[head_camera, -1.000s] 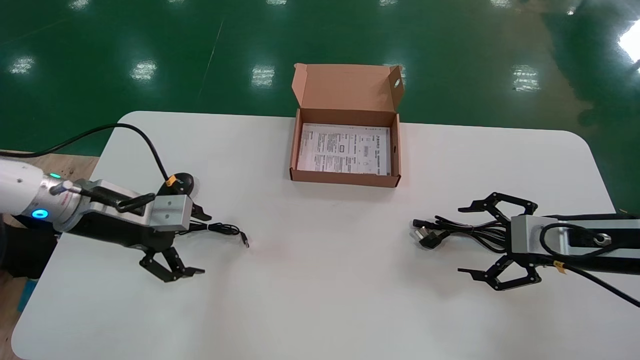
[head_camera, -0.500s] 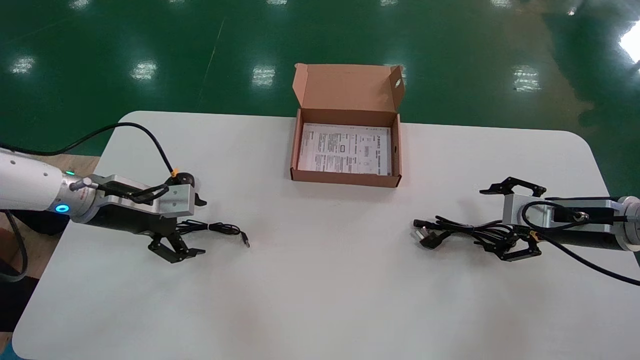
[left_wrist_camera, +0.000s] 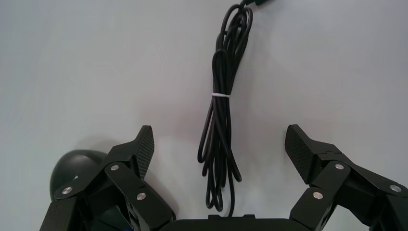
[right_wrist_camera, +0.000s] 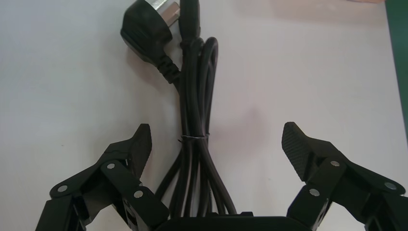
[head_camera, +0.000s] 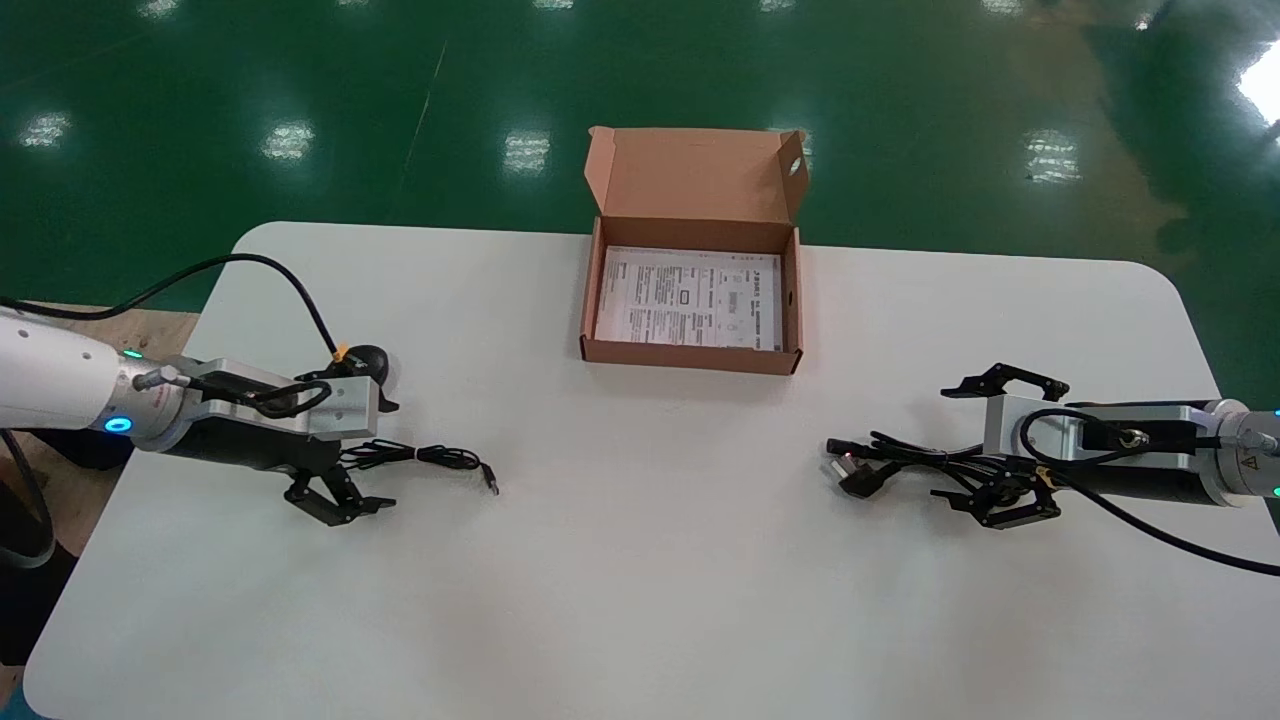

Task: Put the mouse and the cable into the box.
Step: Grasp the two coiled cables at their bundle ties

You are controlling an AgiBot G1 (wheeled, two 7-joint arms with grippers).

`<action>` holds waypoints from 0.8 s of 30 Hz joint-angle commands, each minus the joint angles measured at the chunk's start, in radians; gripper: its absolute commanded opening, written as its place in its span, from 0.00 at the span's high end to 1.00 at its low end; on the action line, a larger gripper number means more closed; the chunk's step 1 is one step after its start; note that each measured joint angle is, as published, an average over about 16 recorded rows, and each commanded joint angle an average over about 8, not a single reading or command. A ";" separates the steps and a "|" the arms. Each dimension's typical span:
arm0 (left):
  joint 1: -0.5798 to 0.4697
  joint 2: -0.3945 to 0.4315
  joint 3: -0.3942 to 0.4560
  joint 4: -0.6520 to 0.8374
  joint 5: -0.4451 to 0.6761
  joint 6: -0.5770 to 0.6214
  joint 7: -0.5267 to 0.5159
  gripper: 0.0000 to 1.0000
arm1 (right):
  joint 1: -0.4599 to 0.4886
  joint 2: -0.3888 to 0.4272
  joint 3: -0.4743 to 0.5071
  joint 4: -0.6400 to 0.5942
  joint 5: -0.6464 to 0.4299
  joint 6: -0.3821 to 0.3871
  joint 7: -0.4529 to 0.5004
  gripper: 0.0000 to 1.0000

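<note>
1. The box is standing open at the far middle of the bench. Its lid is standing upright at the back, and a printed sheet is covering its floor.
2. Bare bench surface is lying open between the box and both grippers, and also along the near side between the two arms.
3. The left gripper is hanging low near the left edge of the bench. It is spread wide and is gripping nothing.
4. The mouse is lying on the bench just beside the far finger of this gripper, outside the jaws. The mouse cord is running out between the fingers towards the middle of the bench.
5. The right gripper is hanging low near the right edge, also wide open and gripping nothing. The power cable is lying on the bench between its fingers.
6. The left wrist view is adding detail: a white tie is binding the coiled cord, and both finger pads are standing apart from it.
7. The right wrist view is showing a thin tie around the cable bundle. The plug is lying beyond the fingertips, and both pads are standing apart from the cable.
8. Only the head view is showing the whole box and most of the bench edges.
9. I cannot tell whether either gripper is touching the bench.
</note>
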State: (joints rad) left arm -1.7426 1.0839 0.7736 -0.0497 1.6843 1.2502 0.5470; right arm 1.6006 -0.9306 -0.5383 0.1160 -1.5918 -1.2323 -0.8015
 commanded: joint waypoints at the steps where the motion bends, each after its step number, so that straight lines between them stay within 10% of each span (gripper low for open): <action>1: -0.002 0.000 0.002 0.004 0.003 -0.004 0.002 1.00 | 0.002 -0.001 -0.001 -0.004 -0.001 0.001 -0.001 1.00; 24: 0.004 -0.002 -0.005 -0.013 -0.008 0.010 -0.004 1.00 | -0.006 0.004 0.002 0.013 0.005 -0.004 0.003 1.00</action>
State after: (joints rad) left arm -1.7392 1.0815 0.7690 -0.0620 1.6767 1.2594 0.5428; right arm 1.5949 -0.9268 -0.5367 0.1283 -1.5874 -1.2363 -0.7987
